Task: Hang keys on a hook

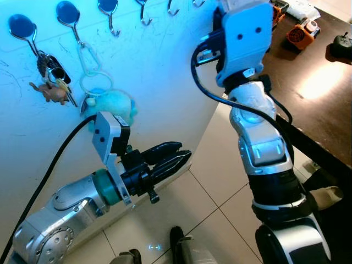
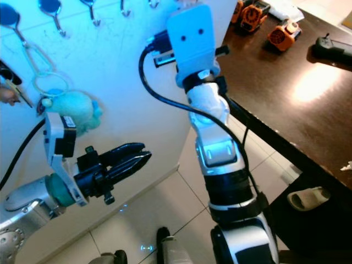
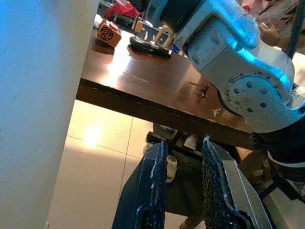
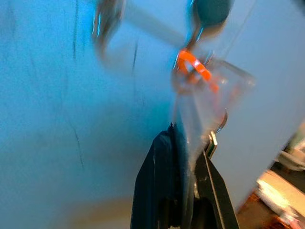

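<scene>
My right arm (image 1: 247, 49) reaches up to the row of hooks (image 1: 144, 14) on the pale wall. In the blurred right wrist view my right gripper (image 4: 183, 138) is shut on a key ring with an orange loop (image 4: 193, 64), and a bit of metal (image 4: 212, 141) shows between the fingers. The ring is held just under a round-based hook (image 4: 209, 12); whether it touches the hook is unclear. My left gripper (image 1: 173, 155) hovers low beside the wall above the floor, slightly open with nothing between its fingers (image 3: 157, 181).
A bunch of keys (image 1: 52, 77) hangs on the far-left hook, and a white carabiner with a teal plush toy (image 1: 113, 104) hangs on the one beside it. A dark wooden table (image 1: 308, 88) with orange gadgets (image 1: 300, 36) stands right. A slipper (image 1: 330, 195) lies on a black surface under the table.
</scene>
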Motion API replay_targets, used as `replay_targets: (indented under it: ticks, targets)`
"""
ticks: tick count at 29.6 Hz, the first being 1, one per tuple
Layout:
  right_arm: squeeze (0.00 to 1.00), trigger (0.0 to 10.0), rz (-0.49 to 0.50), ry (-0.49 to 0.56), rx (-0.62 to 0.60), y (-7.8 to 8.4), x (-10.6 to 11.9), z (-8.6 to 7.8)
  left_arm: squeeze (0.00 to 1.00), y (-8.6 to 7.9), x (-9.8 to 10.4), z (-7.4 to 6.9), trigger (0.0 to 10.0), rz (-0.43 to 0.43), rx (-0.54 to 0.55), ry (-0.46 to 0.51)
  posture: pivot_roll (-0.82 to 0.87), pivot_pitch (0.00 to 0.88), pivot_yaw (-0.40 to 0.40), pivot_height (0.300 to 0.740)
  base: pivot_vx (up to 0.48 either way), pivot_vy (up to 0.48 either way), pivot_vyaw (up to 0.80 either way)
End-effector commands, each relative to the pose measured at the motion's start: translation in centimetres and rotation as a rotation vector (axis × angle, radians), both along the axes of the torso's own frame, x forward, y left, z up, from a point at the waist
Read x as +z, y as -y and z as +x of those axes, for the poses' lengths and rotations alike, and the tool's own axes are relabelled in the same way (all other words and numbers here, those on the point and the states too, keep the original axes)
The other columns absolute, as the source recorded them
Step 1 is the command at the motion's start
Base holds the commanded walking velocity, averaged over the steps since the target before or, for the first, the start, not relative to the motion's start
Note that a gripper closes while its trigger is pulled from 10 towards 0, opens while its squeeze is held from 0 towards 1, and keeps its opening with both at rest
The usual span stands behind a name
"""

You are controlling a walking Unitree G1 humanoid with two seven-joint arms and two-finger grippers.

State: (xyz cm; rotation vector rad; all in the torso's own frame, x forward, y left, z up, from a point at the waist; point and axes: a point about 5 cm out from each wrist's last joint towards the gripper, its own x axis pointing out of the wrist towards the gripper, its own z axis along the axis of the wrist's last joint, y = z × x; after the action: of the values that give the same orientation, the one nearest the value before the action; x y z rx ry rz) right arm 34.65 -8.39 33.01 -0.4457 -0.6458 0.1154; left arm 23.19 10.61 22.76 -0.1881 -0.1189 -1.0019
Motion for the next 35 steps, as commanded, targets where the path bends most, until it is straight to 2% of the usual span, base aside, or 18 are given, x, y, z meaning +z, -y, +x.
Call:
replay_targets:
  ticks: [1, 10, 15, 16, 17, 18, 19, 20, 21, 23, 25, 26, 27, 28, 29, 30, 31, 35]
  targets:
    - [0.00, 10.0, -0.040, -0.077, -0.023, -0.4, -1.4, 0.7, 0.00, 0.3, -0.1, -0.4, 10.0, 0.001, -0.026, -0.008, -0.07, 0.264, 0.017, 0.740, 0.000, 0.000, 0.00]
    - [0.00, 10.0, -0.111, -0.103, -0.041, 0.1, -2.3, 0.6, 0.00, 0.2, 0.0, -0.4, 10.0, 0.001, -0.024, -0.008, -0.06, 0.269, 0.020, 0.740, 0.000, 0.000, 0.00]
    - [0.00, 10.0, -0.047, -0.044, -0.010, 0.2, -2.0, -0.1, 0.00, 0.3, 0.0, -0.4, 10.0, 0.003, -0.025, -0.008, -0.06, 0.270, 0.020, 0.740, 0.000, 0.000, 0.00]
    - [0.00, 10.0, 0.014, -0.008, 0.018, 0.2, -1.8, -0.6, 0.00, 0.3, 0.0, -0.4, 10.0, 0.004, -0.025, -0.008, -0.06, 0.272, 0.024, 0.740, 0.000, 0.000, 0.00]
    - [0.85, 10.0, 0.088, 0.008, 0.045, 0.3, -1.5, -1.1, 0.00, 0.3, 0.0, -0.4, 10.0, 0.005, -0.025, -0.008, -0.06, 0.272, 0.025, 0.740, 0.000, 0.000, 0.00]
    - [0.85, 10.0, 0.088, 0.008, 0.045, 0.3, -1.5, -1.1, 0.00, 0.3, 0.0, -0.4, 10.0, 0.005, -0.025, -0.008, -0.06, 0.272, 0.025, 0.740, 0.000, 0.000, 0.00]
    - [1.00, 10.0, 0.157, 0.015, 0.077, 0.5, -1.3, -1.4, 0.00, 0.3, 0.0, -0.4, 10.0, 0.006, -0.025, -0.009, -0.06, 0.273, 0.025, 0.740, 0.000, 0.000, 0.00]
    - [1.00, 10.0, 0.231, 0.017, 0.139, 0.6, -1.1, -1.9, 0.00, 0.3, 0.0, -0.4, 10.0, 0.007, -0.026, -0.009, -0.06, 0.273, 0.025, 0.740, 0.000, 0.000, 0.00]
    - [0.00, 10.0, 0.311, -0.009, 0.224, 0.8, -1.1, -2.3, 0.00, 0.3, 0.0, -0.4, 10.0, 0.007, -0.027, -0.009, -0.06, 0.272, 0.026, 0.740, 0.000, 0.000, 0.00]
    - [0.00, 10.0, 0.374, -0.050, 0.306, 1.0, -1.5, -2.7, 0.00, 0.3, 0.0, -0.4, 10.0, 0.008, -0.027, -0.009, -0.06, 0.272, 0.026, 0.740, 0.000, 0.000, 0.00]
    - [0.00, 10.0, 0.451, -0.148, 0.458, 1.9, -3.7, -4.0, 0.00, 0.3, 0.0, -0.5, 10.0, 0.010, -0.024, -0.010, -0.06, 0.275, 0.022, 0.740, 0.000, 0.000, 0.00]
    - [0.00, 10.0, 0.451, -0.148, 0.458, 1.9, -3.7, -4.0, 0.00, 0.3, 0.0, -0.5, 10.0, 0.010, -0.024, -0.010, -0.06, 0.275, 0.022, 0.740, 0.000, 0.000, 0.00]
    - [0.00, 10.0, 0.471, -0.216, 0.491, 2.8, -5.7, -4.7, 0.00, 0.1, -0.1, -0.5, 10.0, 0.013, -0.021, -0.013, -0.06, 0.277, 0.021, 0.740, 0.000, 0.000, 0.00]
    - [0.00, 10.0, 0.471, -0.216, 0.491, 2.8, -5.7, -4.7, 0.00, 0.1, -0.1, -0.5, 10.0, 0.013, -0.021, -0.013, -0.06, 0.277, 0.021, 0.740, 0.000, 0.000, 0.00]
    - [0.00, 10.0, 0.477, -0.263, 0.490, 3.6, -7.5, -5.3, 0.00, 0.0, -0.2, -0.6, 10.0, 0.017, -0.019, -0.017, -0.06, 0.278, 0.021, 0.740, 0.000, 0.000, 0.00]
    - [0.00, 10.0, 0.485, -0.335, 0.448, 4.7, -9.9, -5.8, 0.00, -0.1, -0.4, -0.6, 10.0, 0.022, -0.019, -0.022, -0.07, 0.279, 0.021, 0.740, 0.000, 0.000, 0.00]
    - [0.00, 10.0, 0.485, -0.335, 0.448, 4.7, -9.9, -5.8, 0.00, -0.1, -0.4, -0.6, 10.0, 0.022, -0.019, -0.022, -0.07, 0.279, 0.021, 0.740, 0.000, 0.000, 0.00]
    - [0.00, 10.0, 0.523, -0.587, 0.179, 8.3, -19.2, -8.3, 0.00, -0.3, -1.2, -0.6, 10.0, 0.044, -0.015, -0.048, -0.08, 0.281, 0.027, 0.740, 0.000, 0.000, 0.00]
